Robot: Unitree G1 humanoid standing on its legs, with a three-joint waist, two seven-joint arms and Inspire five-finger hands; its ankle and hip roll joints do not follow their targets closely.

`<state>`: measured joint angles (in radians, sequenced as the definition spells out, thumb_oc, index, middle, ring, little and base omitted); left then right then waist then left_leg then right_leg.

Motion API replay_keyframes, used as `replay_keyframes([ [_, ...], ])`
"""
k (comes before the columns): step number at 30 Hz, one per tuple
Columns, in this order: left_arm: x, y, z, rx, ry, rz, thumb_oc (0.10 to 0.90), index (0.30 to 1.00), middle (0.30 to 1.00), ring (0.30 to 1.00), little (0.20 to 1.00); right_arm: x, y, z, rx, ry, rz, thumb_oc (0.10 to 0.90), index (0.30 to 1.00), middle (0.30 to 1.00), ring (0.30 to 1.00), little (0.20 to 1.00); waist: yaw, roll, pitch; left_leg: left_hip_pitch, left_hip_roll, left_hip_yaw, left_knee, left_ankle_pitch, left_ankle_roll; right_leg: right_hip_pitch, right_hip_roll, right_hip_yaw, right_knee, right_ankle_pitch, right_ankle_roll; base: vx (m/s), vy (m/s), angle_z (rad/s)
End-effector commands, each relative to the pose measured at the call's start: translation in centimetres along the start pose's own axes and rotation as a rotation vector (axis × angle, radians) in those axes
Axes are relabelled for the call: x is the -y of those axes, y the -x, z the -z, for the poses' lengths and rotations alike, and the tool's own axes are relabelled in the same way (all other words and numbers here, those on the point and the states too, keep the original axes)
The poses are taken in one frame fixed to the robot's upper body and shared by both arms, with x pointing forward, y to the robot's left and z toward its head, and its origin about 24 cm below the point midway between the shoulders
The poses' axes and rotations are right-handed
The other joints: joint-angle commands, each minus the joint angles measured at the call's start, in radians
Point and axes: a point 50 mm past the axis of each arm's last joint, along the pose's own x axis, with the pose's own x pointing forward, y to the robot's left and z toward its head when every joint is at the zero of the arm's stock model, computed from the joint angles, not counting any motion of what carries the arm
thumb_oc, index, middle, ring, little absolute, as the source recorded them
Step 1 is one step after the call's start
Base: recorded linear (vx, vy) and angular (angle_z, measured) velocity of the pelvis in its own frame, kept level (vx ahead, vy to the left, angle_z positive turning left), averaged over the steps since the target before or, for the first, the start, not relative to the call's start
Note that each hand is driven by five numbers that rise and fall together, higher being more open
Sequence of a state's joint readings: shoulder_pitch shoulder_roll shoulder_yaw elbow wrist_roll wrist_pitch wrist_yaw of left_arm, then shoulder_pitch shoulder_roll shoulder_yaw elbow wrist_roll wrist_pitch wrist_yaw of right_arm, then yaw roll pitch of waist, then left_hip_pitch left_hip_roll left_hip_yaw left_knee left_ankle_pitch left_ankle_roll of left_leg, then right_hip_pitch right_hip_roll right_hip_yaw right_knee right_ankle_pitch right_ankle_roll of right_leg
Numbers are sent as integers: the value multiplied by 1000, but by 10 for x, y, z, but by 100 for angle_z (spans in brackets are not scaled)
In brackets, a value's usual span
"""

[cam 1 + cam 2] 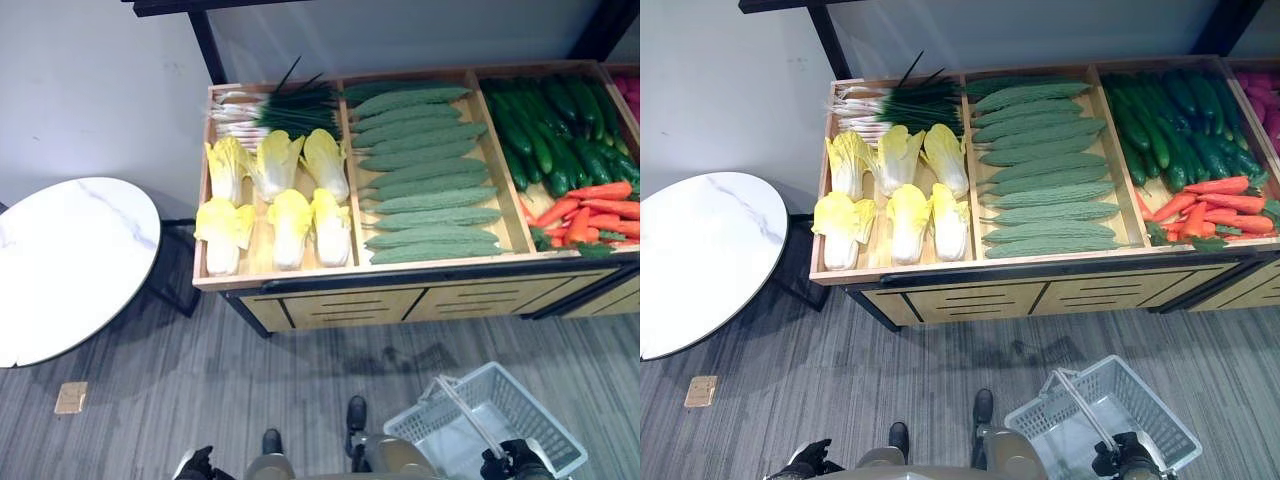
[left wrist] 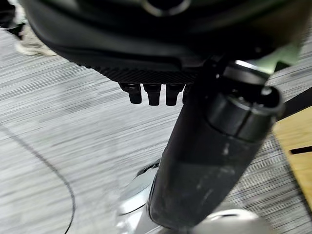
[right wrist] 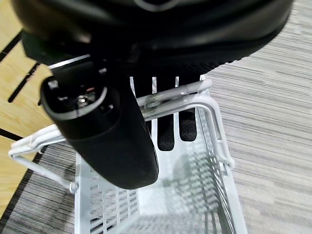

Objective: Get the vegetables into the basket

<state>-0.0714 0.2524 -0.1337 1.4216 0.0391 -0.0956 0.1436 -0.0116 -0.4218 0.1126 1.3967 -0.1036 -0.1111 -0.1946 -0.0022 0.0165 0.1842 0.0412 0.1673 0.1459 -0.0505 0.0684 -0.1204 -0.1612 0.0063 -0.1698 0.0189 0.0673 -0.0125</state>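
A wooden produce stand (image 1: 300,277) holds pale yellow cabbages (image 1: 275,195), scallions (image 1: 275,110), bumpy green gourds (image 1: 425,170), dark cucumbers (image 1: 550,130) and carrots (image 1: 590,210). A pale grey plastic basket (image 1: 540,410) hangs low at the right, just above the floor and in front of the stand, with nothing in it. My right hand (image 3: 107,136) is curled round the basket's handle (image 3: 170,97); it also shows at the bottom edge (image 1: 515,460). My left hand (image 1: 195,465) hangs low at the left, fingers (image 2: 151,92) relaxed, holding nothing.
A round white marble table (image 1: 70,260) stands to the left of the stand. A small tan square (image 1: 70,397) lies on the grey striped floor. Purple produce (image 1: 632,95) fills the stand's far right bin. Open floor lies between me and the stand.
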Motion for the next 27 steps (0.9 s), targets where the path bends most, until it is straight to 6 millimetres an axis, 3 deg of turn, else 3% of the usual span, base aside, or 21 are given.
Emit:
replay_keyframes([
  [1, -40, -2, -1, -4, 52, -147, 900, 1000, 1000, 1000, 1000, 17, -1, 5, 2, 19, 57, 400, 300, 300, 300, 300, -6, -38, -16, -31, -24, -8, -37, 18, 26, 101, -173, 63, -74, 87, 145, 14, 96, -25],
  [13, -69, -1, 0, -3, 190, -251, 900, 1000, 1000, 1000, 1000, 12, 0, 8, 1, 53, 40, 400, 300, 300, 300, 300, -9, -52, -29, -6, -38, -5, -37, -1, 30, 121, -187, 74, -84, 92, 155, 27, 52, -6],
  [14, -90, 0, -11, 49, 299, -345, 900, 1000, 1000, 1000, 1000, 12, 1, 11, -4, 57, 47, 400, 300, 300, 300, 300, -6, -54, -35, 1, -39, -7, -37, -4, 29, 129, -186, 73, -87, 91, 156, 44, 15, 0],
  [17, -110, 3, -25, 127, 396, -447, 900, 1000, 1000, 1000, 1000, 11, 1, 13, -5, 60, 50, 400, 300, 300, 300, 300, -4, -56, -40, 8, -39, -7, -37, -6, 27, 136, -187, 70, -89, 90, 157, 24, 8, 2],
  [19, -136, 11, -44, 237, 492, -596, 900, 1000, 1000, 1000, 1000, 7, 2, 14, -1, 65, 53, 400, 300, 300, 300, 300, -1, -60, -43, 13, -39, -8, -37, -9, 25, 142, -188, 67, -91, 87, 159, 0, 0, 0],
  [21, -170, 39, -81, 495, 517, -821, 900, 1000, 1000, 1000, 1000, 0, 5, 18, 3, 60, 54, 400, 300, 300, 300, 300, 11, -67, -46, 15, -40, -15, -37, -10, 24, 150, -189, 60, -92, 83, 162, 0, 0, 0],
  [22, -170, 39, -80, 493, 516, -823, 900, 1000, 1000, 1000, 1000, 0, 5, 18, 3, 61, 54, 400, 300, 300, 300, 300, 10, -67, -46, 16, -40, -15, -37, -11, 24, 151, -189, 59, -92, 83, 162, 0, 0, 0],
  [27, -204, 85, -116, 759, 497, -1086, 900, 1000, 1000, 1000, 1000, -7, 8, 25, -3, 53, 49, 400, 300, 300, 300, 300, 17, -76, -51, 21, -42, -23, -37, -17, 22, 162, -193, 50, -94, 76, 166, 0, 0, 0],
])
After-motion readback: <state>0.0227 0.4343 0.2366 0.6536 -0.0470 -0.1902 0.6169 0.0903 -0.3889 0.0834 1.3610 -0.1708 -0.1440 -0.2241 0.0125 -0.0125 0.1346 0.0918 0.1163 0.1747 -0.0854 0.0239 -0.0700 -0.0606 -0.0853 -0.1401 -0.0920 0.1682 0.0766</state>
